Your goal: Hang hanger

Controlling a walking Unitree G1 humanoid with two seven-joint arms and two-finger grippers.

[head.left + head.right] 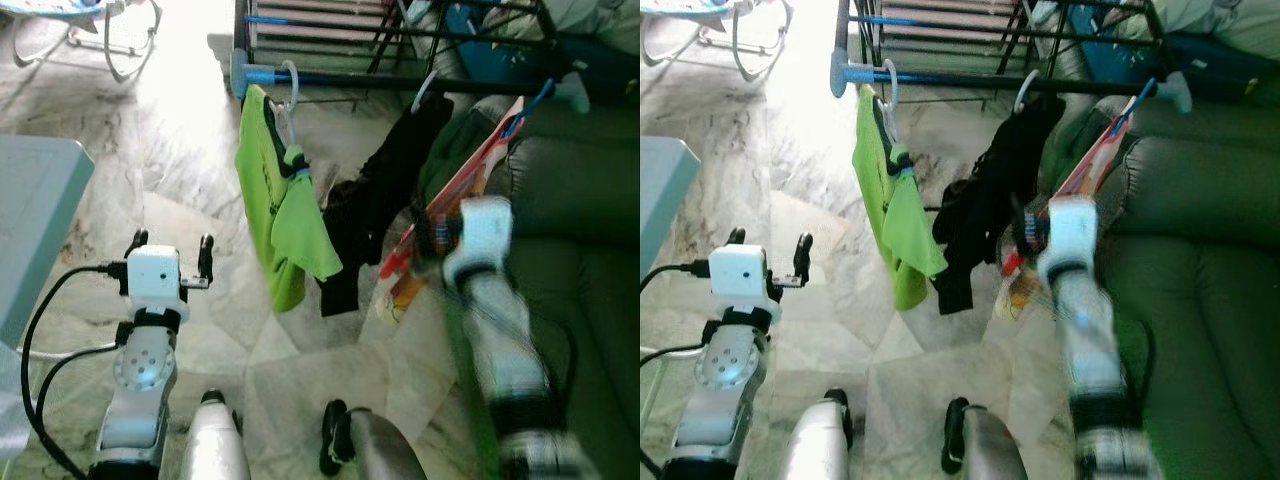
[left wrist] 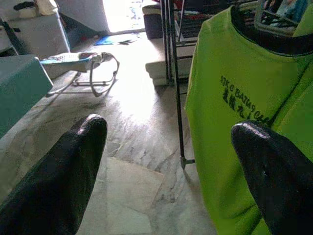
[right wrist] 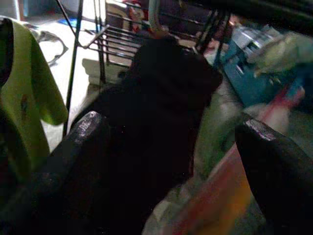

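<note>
A black rack bar [image 1: 400, 82] with a blue end cap runs across the top. Three garments hang from it. A green shirt [image 1: 275, 215] hangs on a white hanger [image 1: 290, 80]. A black garment [image 1: 385, 195] hangs on a second white hook [image 1: 425, 92]. A red-orange garment [image 1: 455, 195] hangs on a blue hanger [image 1: 535, 100]. My right gripper [image 1: 432, 236] is raised and blurred, level with the black and red-orange garments. In the right wrist view its fingers [image 3: 73, 161] stand open and empty. My left gripper [image 1: 170, 248] is open low on the left, facing the green shirt [image 2: 234, 122].
A green sofa [image 1: 585, 210] fills the right side behind my right arm. A pale teal table corner [image 1: 35, 200] is at the left. A baby bouncer [image 1: 110, 30] stands far left on the marble floor [image 1: 180, 150]. A black cable [image 1: 45, 300] loops beside my left arm.
</note>
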